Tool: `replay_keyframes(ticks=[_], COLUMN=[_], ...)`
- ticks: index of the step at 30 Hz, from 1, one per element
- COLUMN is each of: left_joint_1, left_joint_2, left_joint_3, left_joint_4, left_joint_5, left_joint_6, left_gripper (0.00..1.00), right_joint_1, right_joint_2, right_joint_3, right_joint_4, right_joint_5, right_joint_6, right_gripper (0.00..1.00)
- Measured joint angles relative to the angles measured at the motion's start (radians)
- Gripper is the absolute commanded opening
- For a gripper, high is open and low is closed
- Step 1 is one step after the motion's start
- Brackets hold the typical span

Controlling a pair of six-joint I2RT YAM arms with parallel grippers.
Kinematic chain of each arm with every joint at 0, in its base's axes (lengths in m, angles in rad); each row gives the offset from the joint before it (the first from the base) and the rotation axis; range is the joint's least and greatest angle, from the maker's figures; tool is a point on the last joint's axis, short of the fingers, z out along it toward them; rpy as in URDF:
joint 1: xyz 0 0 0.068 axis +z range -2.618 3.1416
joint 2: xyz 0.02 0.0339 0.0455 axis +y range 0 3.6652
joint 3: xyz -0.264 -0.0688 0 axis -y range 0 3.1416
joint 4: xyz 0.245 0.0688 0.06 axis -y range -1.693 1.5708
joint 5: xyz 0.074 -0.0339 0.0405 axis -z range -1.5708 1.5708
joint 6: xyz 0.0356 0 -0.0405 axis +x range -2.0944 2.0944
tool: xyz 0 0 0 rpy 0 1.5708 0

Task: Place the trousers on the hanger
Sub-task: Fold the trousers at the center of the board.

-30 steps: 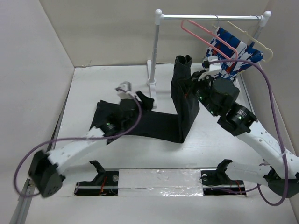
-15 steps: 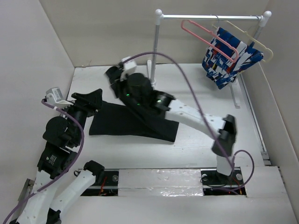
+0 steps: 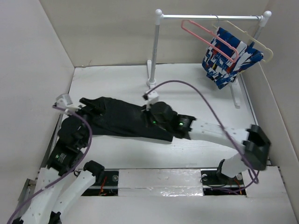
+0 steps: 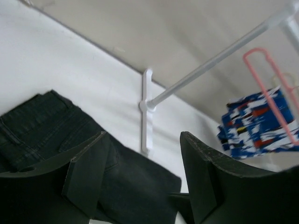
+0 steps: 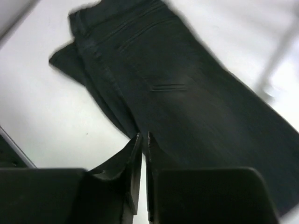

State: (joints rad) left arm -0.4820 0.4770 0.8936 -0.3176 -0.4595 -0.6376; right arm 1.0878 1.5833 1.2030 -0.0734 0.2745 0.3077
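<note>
We judge that the task is at an early step: the trousers [image 3: 122,124] lie folded in a long dark band on the table [image 3: 112,79], in the middle left of the top view, and no gripper holds them. The hanger [image 3: 206,35], the pink one, hangs on the rail [image 3: 210,17] at the upper right of that view. It is well apart from the trousers, and just beside it is a cream hanger with the patterned garment [image 3: 229,58].

The left gripper [image 4: 142,140] hovers at the left end of the cloth with its jaws wide apart and nothing between them. The right gripper [image 5: 142,137] is over the middle of the trousers. In its own wrist view the two fingers are almost together with only a thin slit, and we see no cloth caught in it.

We think the next move calls for a firm hold on the trousers, probably at one end of the folded band. Both layers should come up together, so that the cloth can be passed over the lower bar of the hanger. The right jaws must first part for this. The fabric looks soft, so it may slip or unfold when it is lifted.
</note>
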Motion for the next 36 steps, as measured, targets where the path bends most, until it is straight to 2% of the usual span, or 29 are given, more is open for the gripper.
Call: replay_keyframes(ticks=[1,3,4,5,8,10,16,17,19,22,23,25,26,27,31,34,35,36], left_joint_1=[0.000,0.000,0.000,0.000,0.000,0.008,0.133,0.152,0.200,0.235,0.245,0.271,0.287,0.303,0.346,0.353,0.353,0.352], left_joint_2=[0.029,0.119,0.176,0.241,0.427,0.518,0.656,0.674,0.722,0.724,0.716,0.689,0.669,0.648,0.526,0.410,0.374,0.341], left_joint_3=[-0.032,-0.098,-0.127,-0.156,-0.222,-0.258,-0.386,-0.396,-0.428,-0.457,-0.466,-0.495,-0.510,-0.525,-0.582,-0.617,-0.619,-0.619], left_joint_4=[0.021,0.079,0.108,0.137,0.207,0.230,0.385,0.404,0.454,0.498,0.509,0.527,0.531,0.531,0.492,0.452,0.440,0.435], left_joint_5=[0.016,0.045,0.059,0.070,0.087,0.086,0.119,0.124,0.154,0.185,0.194,0.211,0.220,0.225,0.213,0.214,0.217,0.222], left_joint_6=[-0.004,-0.016,-0.024,-0.034,-0.067,-0.089,-0.149,-0.157,-0.185,-0.212,-0.221,-0.241,-0.253,-0.263,-0.289,-0.284,-0.279,-0.272], left_gripper=[0.60,0.60,0.59,0.59,0.60,0.60,0.61,0.61,0.61,0.60,0.60,0.59,0.59,0.59,0.58,0.58,0.56,0.54], right_joint_1=[-0.011,-0.026,-0.035,-0.049,-0.100,-0.143,-0.228,-0.245,-0.284,-0.334,-0.349,-0.379,-0.396,-0.415,-0.500,-0.526,-0.524,-0.521], right_joint_2=[-0.090,-0.253,-0.319,-0.372,-0.466,-0.484,-0.473,-0.453,-0.396,-0.312,-0.280,-0.228,-0.215,-0.213,-0.280,-0.385,-0.420,-0.455], right_joint_3=[-0.074,-0.210,-0.274,-0.337,-0.520,-0.631,-0.825,-0.836,-0.843,-0.854,-0.861,-0.882,-0.901,-0.922,-0.974,-0.975,-0.972,-0.969], right_joint_4=[0.022,0.067,0.083,0.101,0.112,0.106,0.155,0.179,0.237,0.380,0.433,0.521,0.566,0.606,0.620,0.542,0.513,0.478], right_joint_5=[0.023,0.064,0.079,0.085,0.096,0.087,-0.020,-0.042,-0.095,-0.175,-0.205,-0.258,-0.280,-0.303,-0.359,-0.359,-0.359,-0.359], right_joint_6=[0.016,0.058,0.083,0.105,0.175,0.216,0.321,0.331,0.353,0.374,0.386,0.407,0.420,0.433,0.439,0.415,0.404,0.396], right_gripper=[0.02,0.17,0.28,0.53,0.80,0.84,0.82,0.76,0.73,0.50,0.31,0.15,0.03,0.00,0.00,0.29,0.49,0.57])
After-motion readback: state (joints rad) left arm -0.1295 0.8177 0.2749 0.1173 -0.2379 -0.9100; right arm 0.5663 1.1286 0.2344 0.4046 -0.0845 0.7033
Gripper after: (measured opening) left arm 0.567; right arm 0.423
